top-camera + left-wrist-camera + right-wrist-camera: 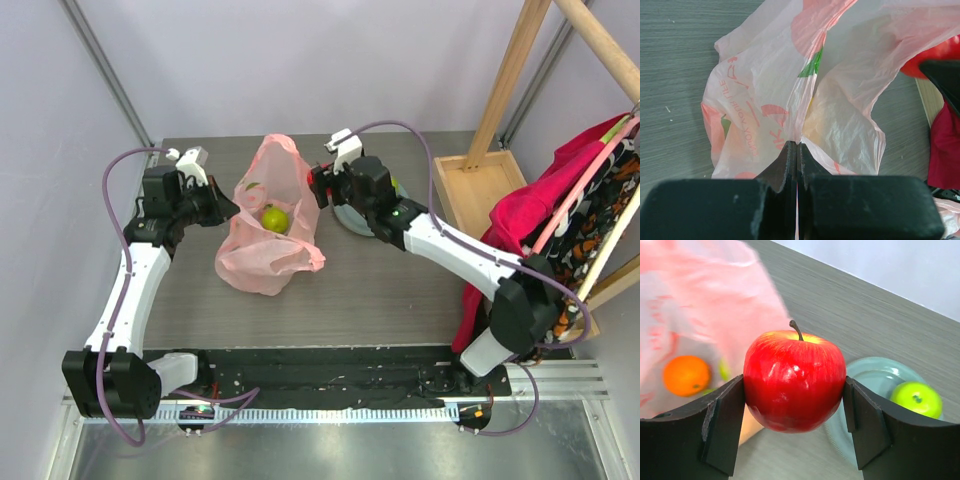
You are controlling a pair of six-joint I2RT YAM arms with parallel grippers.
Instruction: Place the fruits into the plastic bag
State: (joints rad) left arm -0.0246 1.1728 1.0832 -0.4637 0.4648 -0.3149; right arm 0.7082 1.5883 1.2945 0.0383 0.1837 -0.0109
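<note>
Nearest its own camera, the left gripper [797, 146] has its two black fingers pressed flat together on a fold of the thin translucent pink plastic bag [765, 95], with no gap showing between them. Pinching the rim like this seems meant to lift one side so that the mouth gapes toward the other arm. The bag lies crumpled on the grey wood-grain table [400, 290] between the two arms, its far end raised. The right gripper [794, 390] is spread to the width of a glossy red toy apple [795, 382], both pads pressed against its sides. It carries the apple stem up just beside the bag's edge, well placed, I judge, for lowering it in. Inside the bag a small round orange fruit [686, 375] and a yellow-green apple [275, 219] already rest. Beyond, a bright green apple [916, 399] waits on the round grey plate [875, 372], so the task looks partway done.
</note>
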